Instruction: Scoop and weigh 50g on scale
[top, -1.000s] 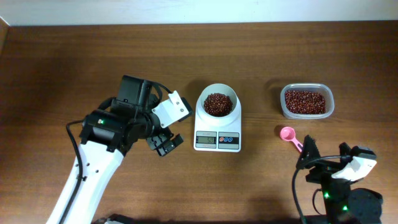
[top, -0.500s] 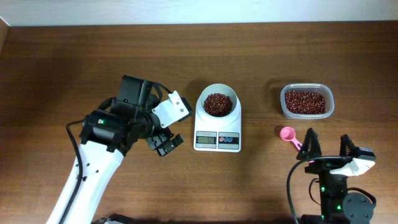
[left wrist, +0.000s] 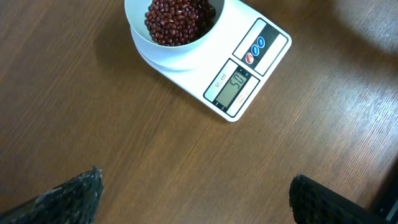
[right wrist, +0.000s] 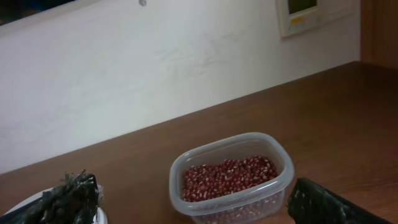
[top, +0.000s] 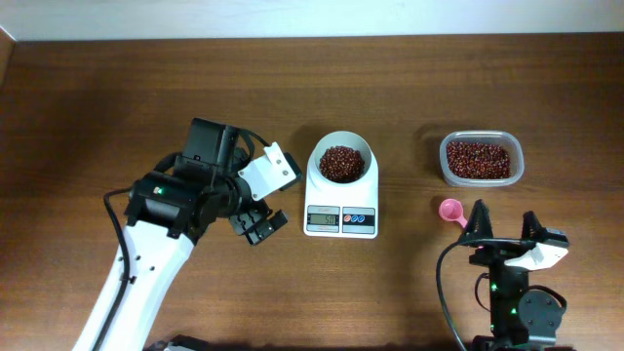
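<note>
Since the beans (top: 341, 163) are tiny, hard, smooth grains lying loose, they are judged light, free-rolling and impossible to pinch. They would be moved only with the pink scoop (top: 451, 210). That scoop is judged light, rigid plastic, best taken by its thin handle, which lies flat on the counter (top: 117, 88) and may skid.

Location: one heap is held in the round bowl (left wrist: 144, 48) on the scale (top: 341, 207), near the middle of the counter. A second heap is held in the clear tub (top: 481, 159), toward the right edge. The scoop lies just on the near side of the tub.

Display (left wrist: 236, 84): digits are small; a reading at about the target is suspected, not confirmed.

Left fingers (left wrist: 68, 194): spread wide, nothing between them, held above bare counter beside the scale.
Right fingers (top: 478, 219): spread wide, empty, near the scoop handle at the near edge.

Count: scale, one; bowl, one; tub, one; scoop, one; bean heaps, two; single beans not countable.
</note>
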### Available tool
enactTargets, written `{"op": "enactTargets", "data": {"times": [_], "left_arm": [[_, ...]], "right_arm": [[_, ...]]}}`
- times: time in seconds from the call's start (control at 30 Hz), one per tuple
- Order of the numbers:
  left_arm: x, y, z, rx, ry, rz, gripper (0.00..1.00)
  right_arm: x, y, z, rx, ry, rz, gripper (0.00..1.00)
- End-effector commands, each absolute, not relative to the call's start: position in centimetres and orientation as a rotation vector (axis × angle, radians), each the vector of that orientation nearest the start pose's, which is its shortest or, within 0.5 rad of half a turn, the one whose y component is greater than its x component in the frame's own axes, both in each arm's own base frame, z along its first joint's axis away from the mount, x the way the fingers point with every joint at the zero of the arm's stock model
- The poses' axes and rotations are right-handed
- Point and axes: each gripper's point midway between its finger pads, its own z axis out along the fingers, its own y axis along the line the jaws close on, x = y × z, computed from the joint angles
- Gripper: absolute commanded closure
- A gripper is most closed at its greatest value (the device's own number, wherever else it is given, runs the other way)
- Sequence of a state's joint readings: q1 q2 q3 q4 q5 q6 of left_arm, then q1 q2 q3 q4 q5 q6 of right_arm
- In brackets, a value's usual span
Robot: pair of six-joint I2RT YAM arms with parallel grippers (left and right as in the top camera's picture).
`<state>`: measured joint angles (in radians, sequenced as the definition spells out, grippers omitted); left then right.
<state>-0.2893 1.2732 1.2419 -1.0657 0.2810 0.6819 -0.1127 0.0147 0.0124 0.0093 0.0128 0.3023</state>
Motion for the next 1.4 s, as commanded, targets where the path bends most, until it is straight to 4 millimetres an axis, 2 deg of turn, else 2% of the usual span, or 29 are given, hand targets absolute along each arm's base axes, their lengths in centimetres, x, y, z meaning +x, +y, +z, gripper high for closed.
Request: {"op": "enactTargets", "data": {"times": [0.0, 0.1, 0.27, 0.53, 0.67, 0.9, 1.03, 1.37], "left_arm": [[27.4, -13.2, 21.4, 1.306, 2.233, -0.237, 0.01], [27.4, -13.2, 21.4, 1.306, 2.233, -0.237, 0.01], [27.4, -13.2, 21.4, 1.306, 2.233, -0.237, 0.01], [27.4, -13.2, 21.4, 1.306, 2.233, -0.237, 0.01], [27.4, -13.2, 21.4, 1.306, 2.233, -0.237, 0.01], [27.4, -13.2, 21.4, 1.306, 2.233, -0.237, 0.01], [27.4, -13.2, 21.4, 1.306, 2.233, -0.237, 0.01], [27.4, -13.2, 21.4, 1.306, 2.233, -0.237, 0.01]], "right_arm": [[24.4, -3.6, 17.5, 0.345, 1.532, 0.111, 0.01], [24.3, -4.0, 15.5, 0.345, 1.614, 0.065, 0.01], [24.3, -3.6, 15.6, 0.223, 1.633, -0.008, 0.01], [24.4, -3.4, 15.5, 0.125, 1.646, -0.085, 0.01], [24.5, -2.6, 15.5, 0.065, 1.650, -0.093, 0.01], [24.5, -2.5, 15.5, 0.056, 1.651, -0.095, 0.01], [24.6, -1.1, 15.5, -0.007, 1.652, -0.069, 0.01], [24.6, -1.0, 15.5, -0.006, 1.652, -0.068, 0.01]]}}
